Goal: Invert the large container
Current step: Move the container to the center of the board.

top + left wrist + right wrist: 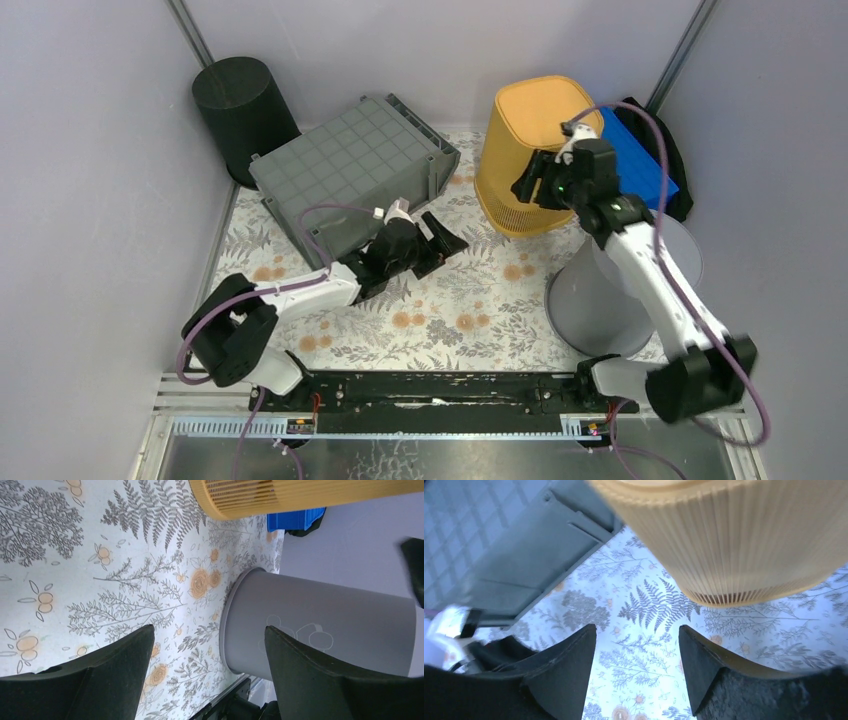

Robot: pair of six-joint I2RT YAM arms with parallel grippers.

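The large container, a dark-grey crate, lies at the back left with its square-gridded underside facing up and tilted toward the camera. The right wrist view shows its wall and rim at upper left. My left gripper hovers open just off the crate's near right corner, touching nothing. In its own view the left gripper has floral cloth and part of the light-grey bucket between the fingers. My right gripper is raised beside the yellow basket, open and empty. Below the right gripper there is only cloth.
A yellow ribbed basket stands right of the crate. A light-grey bucket sits mouth-down at the right, under the right arm. A black round bin stands at the back left, a blue tray at the back right. Walls enclose three sides.
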